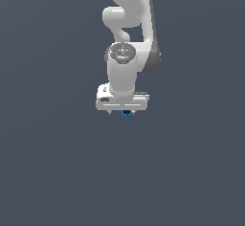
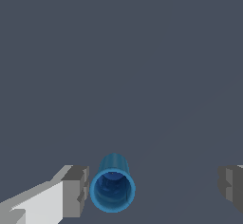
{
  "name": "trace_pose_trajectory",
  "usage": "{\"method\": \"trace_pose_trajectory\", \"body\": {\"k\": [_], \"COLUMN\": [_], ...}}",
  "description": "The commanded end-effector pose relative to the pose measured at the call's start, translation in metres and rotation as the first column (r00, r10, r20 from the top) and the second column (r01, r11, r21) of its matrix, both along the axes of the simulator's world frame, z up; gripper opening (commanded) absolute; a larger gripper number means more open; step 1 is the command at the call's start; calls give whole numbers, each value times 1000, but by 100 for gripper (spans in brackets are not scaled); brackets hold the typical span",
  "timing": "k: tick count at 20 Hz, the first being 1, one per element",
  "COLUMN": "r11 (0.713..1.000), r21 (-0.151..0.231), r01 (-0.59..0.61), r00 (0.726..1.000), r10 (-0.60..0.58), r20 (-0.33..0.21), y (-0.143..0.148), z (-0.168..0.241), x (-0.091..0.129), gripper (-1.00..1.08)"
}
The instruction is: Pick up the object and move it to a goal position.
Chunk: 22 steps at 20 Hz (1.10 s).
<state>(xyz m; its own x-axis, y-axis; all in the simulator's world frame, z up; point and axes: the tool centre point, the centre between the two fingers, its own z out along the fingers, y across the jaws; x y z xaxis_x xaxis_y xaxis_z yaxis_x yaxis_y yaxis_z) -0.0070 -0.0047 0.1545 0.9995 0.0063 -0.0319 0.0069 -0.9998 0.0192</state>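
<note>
Small blue tapered cup-like cylinder [image 2: 112,189] | upright, rim facing wrist camera, long axis vertical | white gripper [image 2: 154,191]: jaws wide open, gripping nothing | cylinder just beside one finger [image 2: 76,191].

Arm [image 1: 125,52] shell reads to me as smooth white plastic, soft sheen. Tool [image 2: 152,190] fingers [image 2: 76,190]: white bodies, matt grey pads, flat-faced. Blue cup [image 2: 113,187] looks like smooth plastic, slightly glossy rim. Surface [image 2: 118,52] I see as uniform matt slate grey, no texture.
</note>
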Motion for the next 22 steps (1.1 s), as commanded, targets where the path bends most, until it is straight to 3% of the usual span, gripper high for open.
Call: {"method": "trace_pose_trajectory", "body": {"k": [1,11,22], "r11": [1000,998,1000], "r21": [0,-32,-17], "r01": [0,45,0], "r00": [1000,999,1000], "r10": [0,-46,0], "r20": [0,-10,-2], "y": [0,-41,-23], "z": [0,-4,-18], "x": [0,-6,-18], "gripper": [100,100,100]}}
